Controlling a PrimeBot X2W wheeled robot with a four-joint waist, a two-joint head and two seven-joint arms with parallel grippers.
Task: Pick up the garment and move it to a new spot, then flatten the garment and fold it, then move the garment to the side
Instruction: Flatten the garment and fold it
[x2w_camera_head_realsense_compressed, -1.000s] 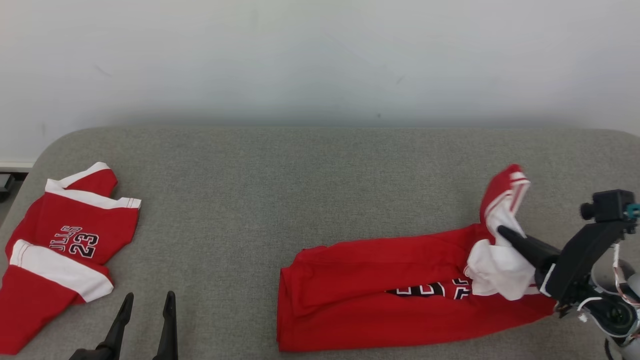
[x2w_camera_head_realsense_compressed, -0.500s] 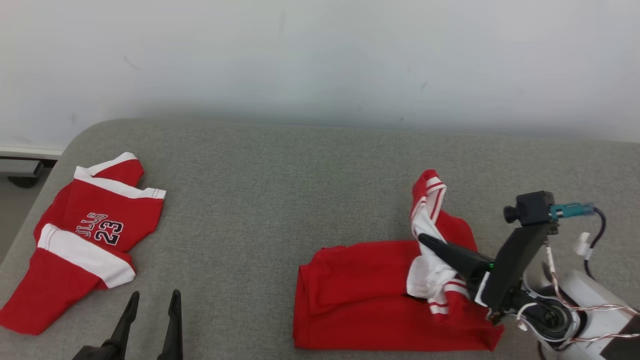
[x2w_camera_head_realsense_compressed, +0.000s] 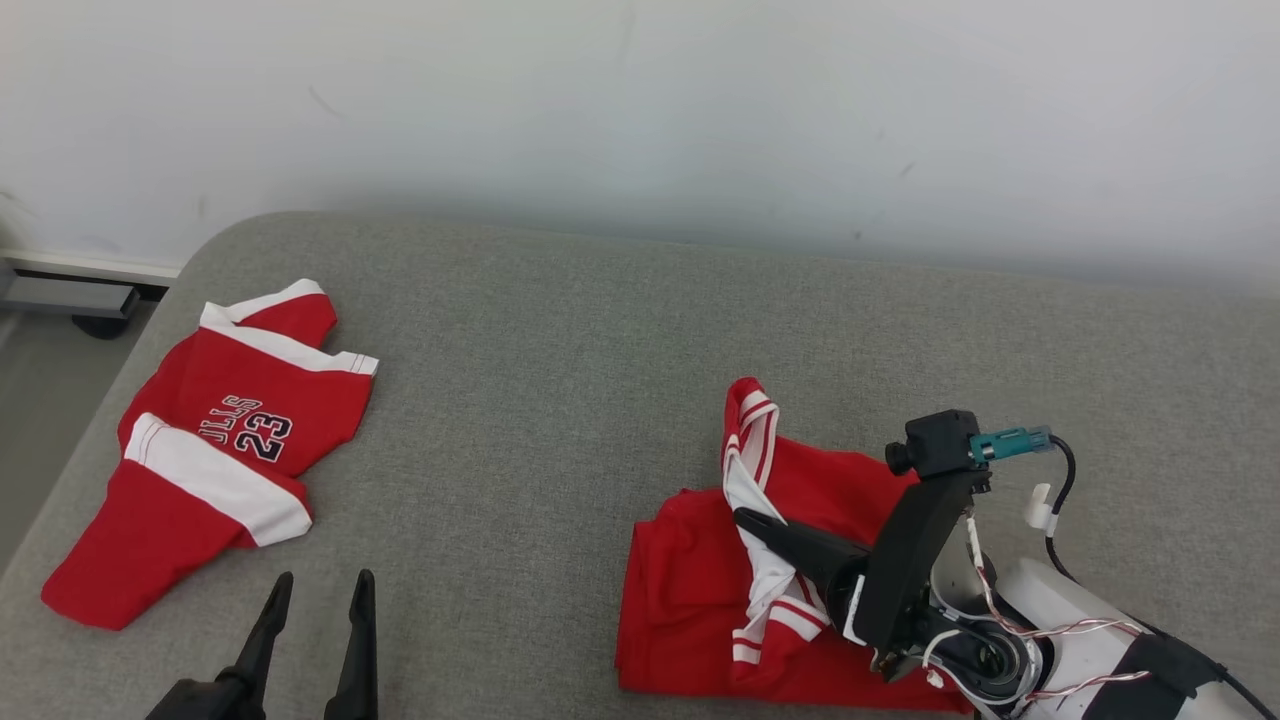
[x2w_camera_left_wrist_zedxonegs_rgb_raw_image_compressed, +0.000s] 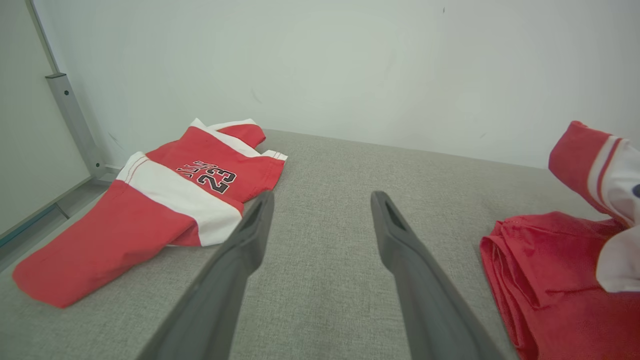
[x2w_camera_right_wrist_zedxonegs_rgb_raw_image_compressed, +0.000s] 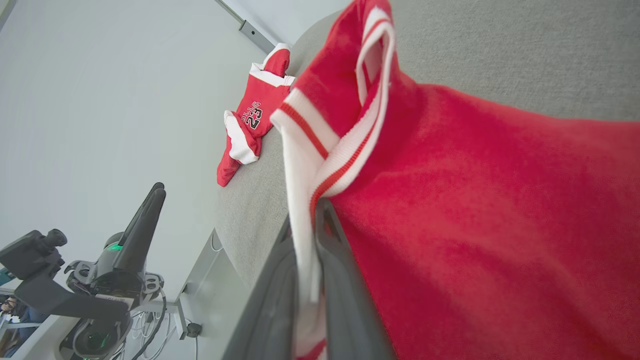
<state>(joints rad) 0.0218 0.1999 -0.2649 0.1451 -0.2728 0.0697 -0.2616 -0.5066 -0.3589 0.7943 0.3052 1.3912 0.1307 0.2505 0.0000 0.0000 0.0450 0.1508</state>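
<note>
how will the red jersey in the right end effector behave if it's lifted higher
Probably floppy: the red jersey sags and creases around the right end effector. Likely light, since a pinch on one edge holds a fold up.

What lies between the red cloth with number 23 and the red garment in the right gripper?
Bare grey cushion, as the head view shows; the open left gripper hangs nearer the front edge.
</note>
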